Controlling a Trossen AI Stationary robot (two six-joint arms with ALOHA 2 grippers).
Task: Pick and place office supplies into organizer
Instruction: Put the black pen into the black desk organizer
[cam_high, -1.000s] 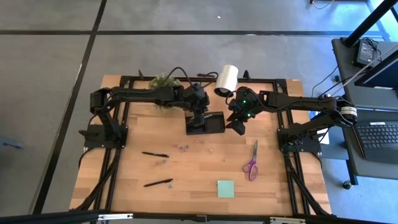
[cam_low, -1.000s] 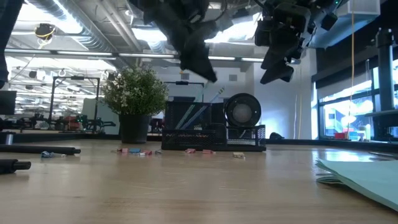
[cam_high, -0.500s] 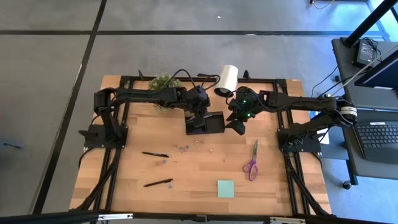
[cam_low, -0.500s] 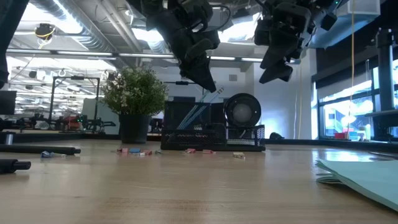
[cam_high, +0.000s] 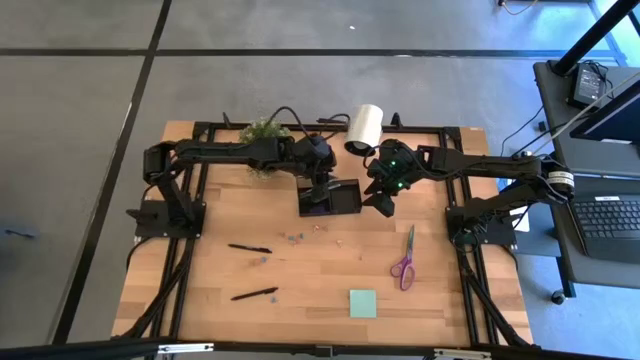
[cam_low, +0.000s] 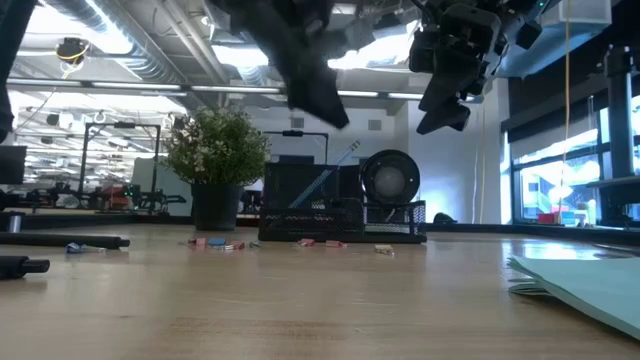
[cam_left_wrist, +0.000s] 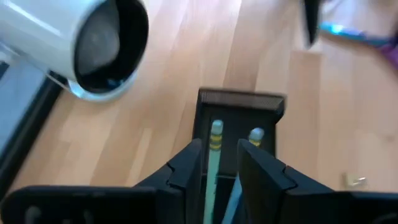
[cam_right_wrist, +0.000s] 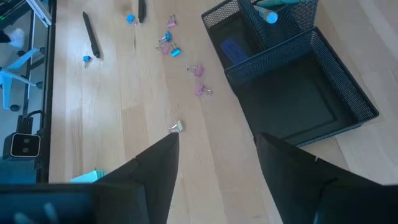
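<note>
The black mesh organizer (cam_high: 333, 198) sits at the table's middle, toward the far edge. Two pale green sticks (cam_left_wrist: 215, 138) lean in its taller compartment (cam_right_wrist: 281, 22), and a purple piece (cam_right_wrist: 235, 48) lies in a lower one. My left gripper (cam_high: 319, 184) hovers over that tall compartment, fingers slightly apart and above the sticks' tops (cam_low: 350, 148). My right gripper (cam_high: 383, 204) hangs half open just right of the organizer. Purple-handled scissors (cam_high: 404, 262), a green sticky pad (cam_high: 363, 303), two black pens (cam_high: 248, 248) (cam_high: 254, 294) and small clips (cam_right_wrist: 171, 45) lie flat on the wood.
A hollow white cylinder (cam_high: 366, 127) lies on its side at the far edge behind the organizer, and a potted plant (cam_high: 262, 133) stands to its left. More clips (cam_high: 294, 237) are scattered just in front of the organizer. Bare wood shows between the pens and the scissors.
My left gripper dipped toward the sticks in the organizer's tall compartment, then rose again to about its earlier height. The sticks have shifted.
</note>
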